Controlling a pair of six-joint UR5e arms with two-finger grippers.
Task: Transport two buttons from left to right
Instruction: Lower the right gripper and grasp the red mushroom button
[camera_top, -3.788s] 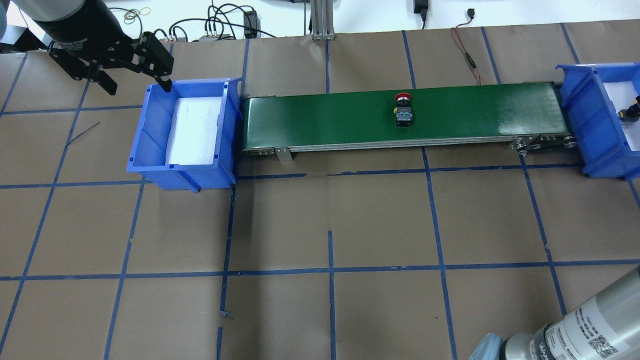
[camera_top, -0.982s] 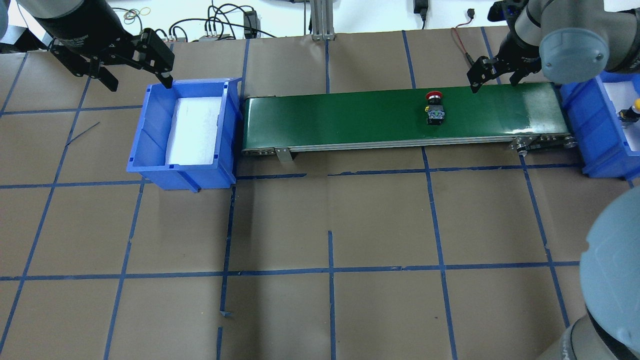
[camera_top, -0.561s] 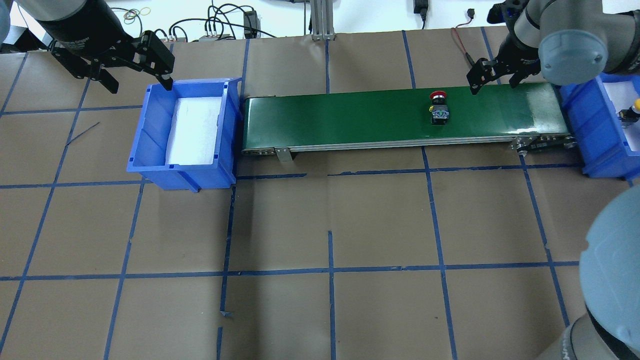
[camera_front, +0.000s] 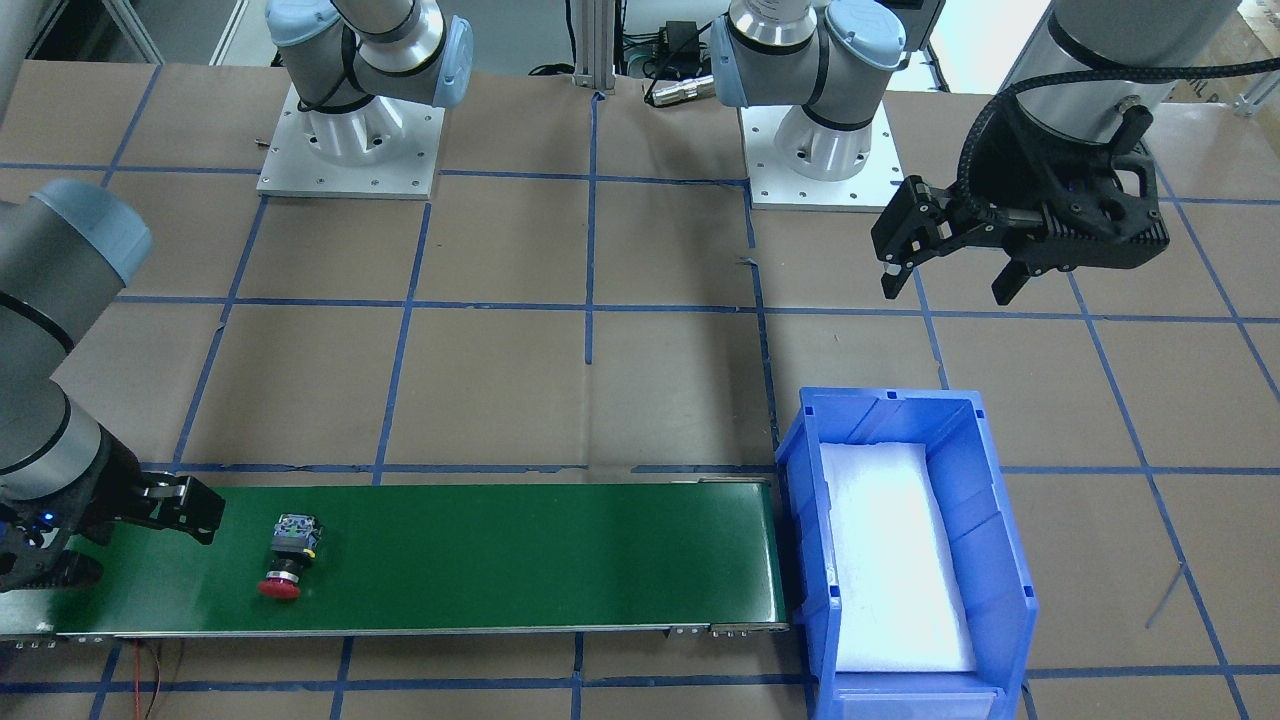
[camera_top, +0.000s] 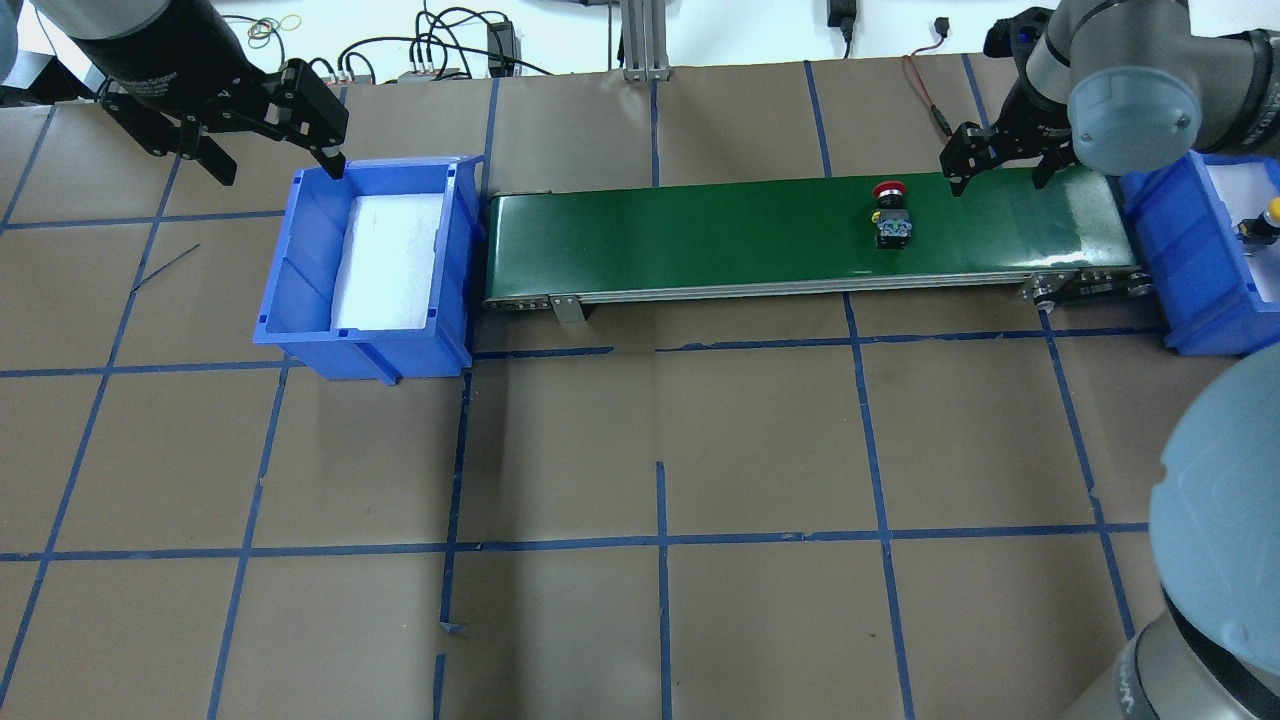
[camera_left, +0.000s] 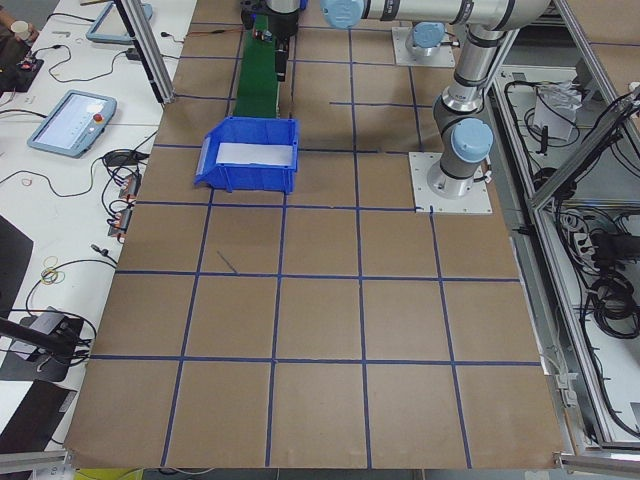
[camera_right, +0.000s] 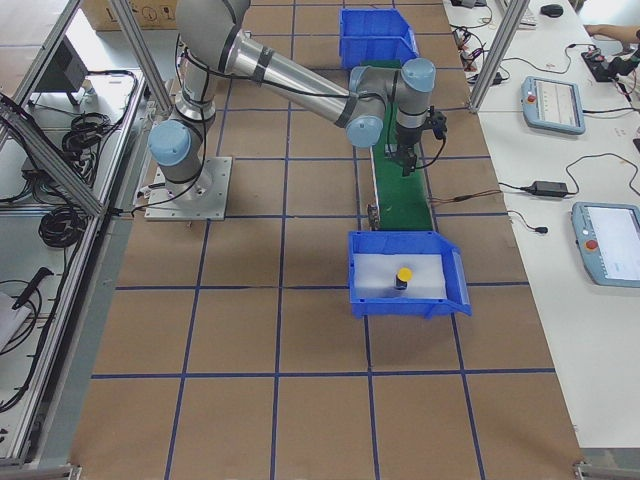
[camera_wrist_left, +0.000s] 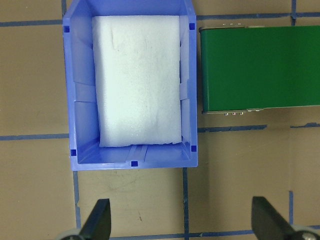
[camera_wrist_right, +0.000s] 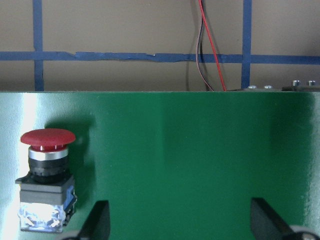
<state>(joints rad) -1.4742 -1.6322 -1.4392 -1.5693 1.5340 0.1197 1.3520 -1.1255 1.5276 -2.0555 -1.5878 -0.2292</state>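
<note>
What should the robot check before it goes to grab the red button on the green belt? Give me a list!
1. Red button lies on the green belt with nothing on top of it: ok.
2. Right gripper open wide: ok.
3. Right gripper centred over the red button: not ok. In the right wrist view the button sits off to one side, outside the gap between the fingers.
4. Yellow button already in the right bin: ok.
5. Left gripper open, empty and clear of the belt, near the left bin: ok.
</note>
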